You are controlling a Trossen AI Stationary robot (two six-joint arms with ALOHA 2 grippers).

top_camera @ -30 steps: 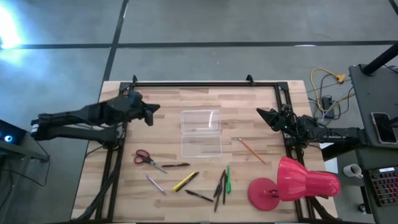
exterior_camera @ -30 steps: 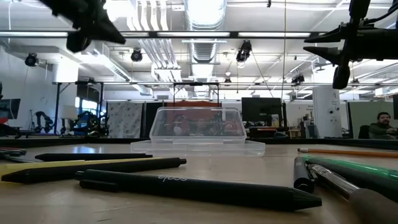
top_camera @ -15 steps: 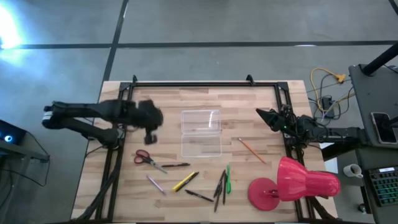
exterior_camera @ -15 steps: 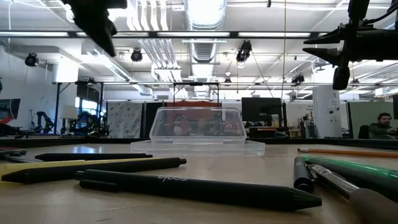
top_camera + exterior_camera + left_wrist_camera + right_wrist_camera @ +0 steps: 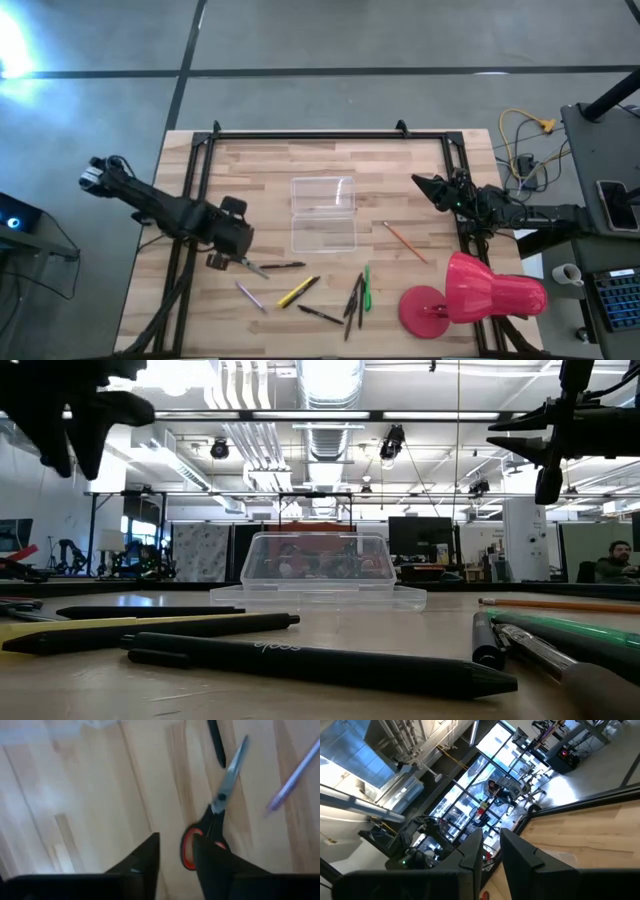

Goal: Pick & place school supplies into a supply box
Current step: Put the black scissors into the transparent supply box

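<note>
The red-handled scissors (image 5: 210, 820) lie flat on the table, left of the clear supply box (image 5: 323, 215). My left gripper (image 5: 175, 842) hangs above the scissors' handles (image 5: 188, 851), open, its fingers pointing down, high off the table in the low view (image 5: 72, 460). From above it (image 5: 225, 255) covers the handles and only the blade (image 5: 256, 268) shows. My right gripper (image 5: 420, 183) waits in the air by the table's right edge, with a narrow empty gap between its fingers (image 5: 491, 840). The box rests on its base, its lid folded open flat.
Near the front lie a purple pen (image 5: 250, 297), a yellow marker (image 5: 297, 292), a green pen (image 5: 366, 288) and dark pens (image 5: 352, 298). An orange pencil (image 5: 405, 242) lies right of the box. A big red lamp (image 5: 470, 295) stands front right. A black frame (image 5: 330, 135) edges the table.
My left gripper has swung from the far left part of the table toward the near edge, and now stands over the scissors. It has tipped from lying level to pointing down. Nothing on the table has moved.
</note>
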